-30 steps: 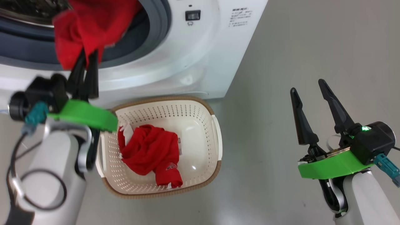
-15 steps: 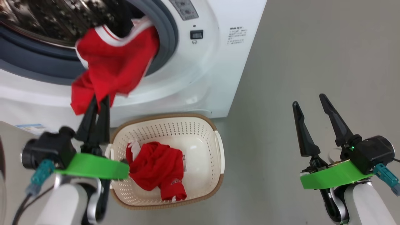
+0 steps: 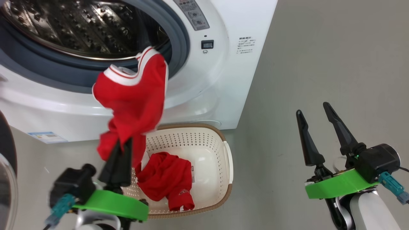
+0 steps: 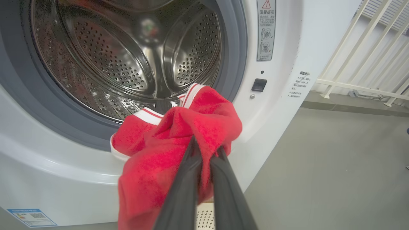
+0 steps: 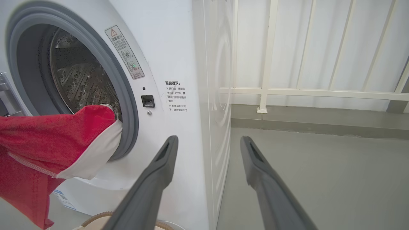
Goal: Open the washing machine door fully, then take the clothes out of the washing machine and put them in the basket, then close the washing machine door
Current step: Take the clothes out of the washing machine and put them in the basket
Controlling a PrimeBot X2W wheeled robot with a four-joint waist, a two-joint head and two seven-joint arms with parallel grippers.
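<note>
**Head view, with both wrist views: second garment on its way out.** The left gripper has its two long dark fingers pressed together on a bright red sports garment with white striped trim. It holds the cloth in front of the big white front-loading washing machine.

One second ago this garment lies bunched across the grey rubber gasket at the mouth of the perforated steel drum. Half a second ago it is partly drawn out. The head camera shifts between these pictures, so position is judged against the machine. Now most of the cloth hangs below the opening, toward 6 o'clock. Only its trimmed upper edge shows against the gasket at about 5 o'clock of the opening, and whether it touches there cannot be told.

The small cream-white perforated plastic basket with a brown woven-look rim stands on the grey floor just beside the machine's front, at 6 o'clock of the opening. A crumpled red garment lies in it. The left gripper sits over the basket's 9 o'clock side.

The right gripper is at 4 o'clock of the view, well apart from the basket. Its fingers are spread wide with nothing between them.

The large round door with a glossy black ring stands swung open at the 9 o'clock edge.

Extraction appears nearly complete. The remaining steps are probably a short carry toward 3 o'clock over the basket, the release, and closing the door.
</note>
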